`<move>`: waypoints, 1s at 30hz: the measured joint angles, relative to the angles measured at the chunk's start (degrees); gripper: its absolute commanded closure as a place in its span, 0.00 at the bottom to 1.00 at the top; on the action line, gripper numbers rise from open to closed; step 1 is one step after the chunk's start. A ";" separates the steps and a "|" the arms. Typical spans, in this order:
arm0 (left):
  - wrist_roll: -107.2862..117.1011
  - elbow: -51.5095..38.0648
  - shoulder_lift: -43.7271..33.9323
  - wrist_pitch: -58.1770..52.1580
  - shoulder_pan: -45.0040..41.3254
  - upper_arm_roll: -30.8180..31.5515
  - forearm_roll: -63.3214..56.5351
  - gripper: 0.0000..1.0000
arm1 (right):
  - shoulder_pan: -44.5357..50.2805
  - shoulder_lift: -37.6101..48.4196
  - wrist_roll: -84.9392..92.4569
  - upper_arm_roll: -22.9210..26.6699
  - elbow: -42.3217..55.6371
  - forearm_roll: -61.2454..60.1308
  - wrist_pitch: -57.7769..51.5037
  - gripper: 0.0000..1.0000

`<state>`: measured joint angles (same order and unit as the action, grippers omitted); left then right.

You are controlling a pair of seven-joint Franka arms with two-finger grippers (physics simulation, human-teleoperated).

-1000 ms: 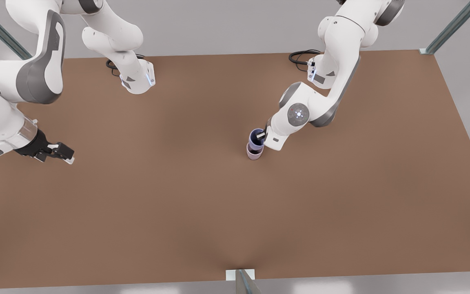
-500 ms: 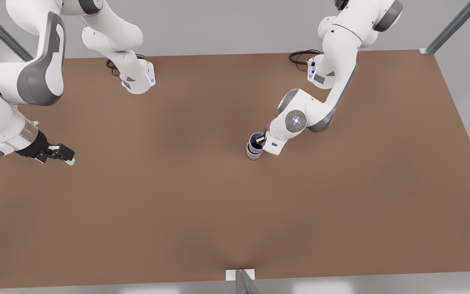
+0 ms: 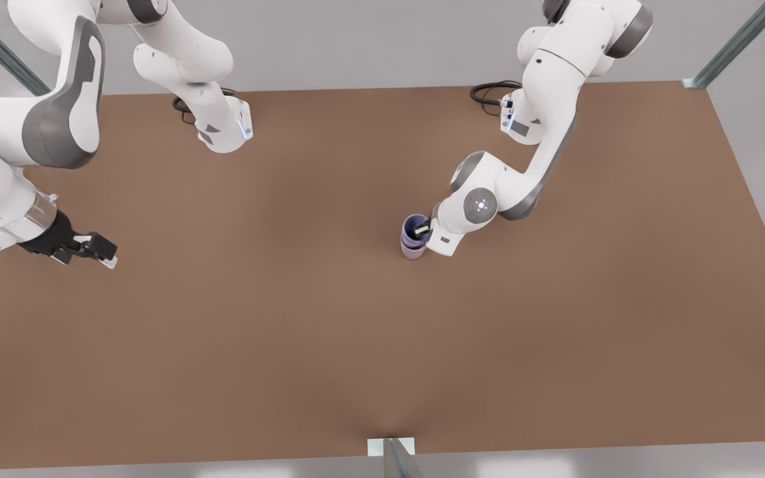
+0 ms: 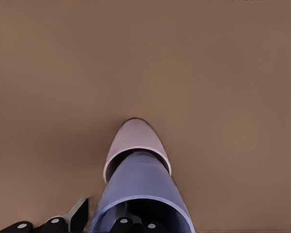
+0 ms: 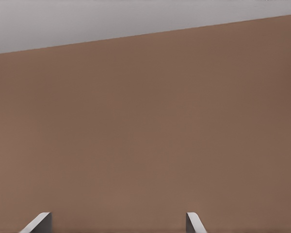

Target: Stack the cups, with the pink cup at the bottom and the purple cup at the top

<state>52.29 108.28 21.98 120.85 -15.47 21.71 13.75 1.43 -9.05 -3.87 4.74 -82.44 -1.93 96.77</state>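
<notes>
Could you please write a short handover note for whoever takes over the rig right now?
Left gripper: partly open around the purple cup's wall, one finger inside the rim, one outside.
Right gripper: open, waiting over the table at the front view's left.
Done: purple cup partly nested in the pink cup, which stands on the table.
Left: seat it if needed, withdraw.

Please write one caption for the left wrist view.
Left gripper releases purple cup into pink cup on brown table.
</notes>
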 measured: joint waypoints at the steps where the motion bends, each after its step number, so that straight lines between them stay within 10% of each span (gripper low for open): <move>1: 0.00 0.00 0.00 0.00 0.00 0.00 0.17 0.08 | -0.01 -0.01 0.00 0.00 0.00 0.00 0.00 0.00; 30: 0.94 -2.79 -1.63 -3.75 0.10 -0.34 -1.95 0.08 | -0.30 0.00 0.00 -0.08 0.04 -0.09 0.09 0.00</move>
<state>53.23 105.49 20.34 117.10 -15.37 21.37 11.80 1.13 -9.06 -3.87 4.66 -82.41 -2.02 96.86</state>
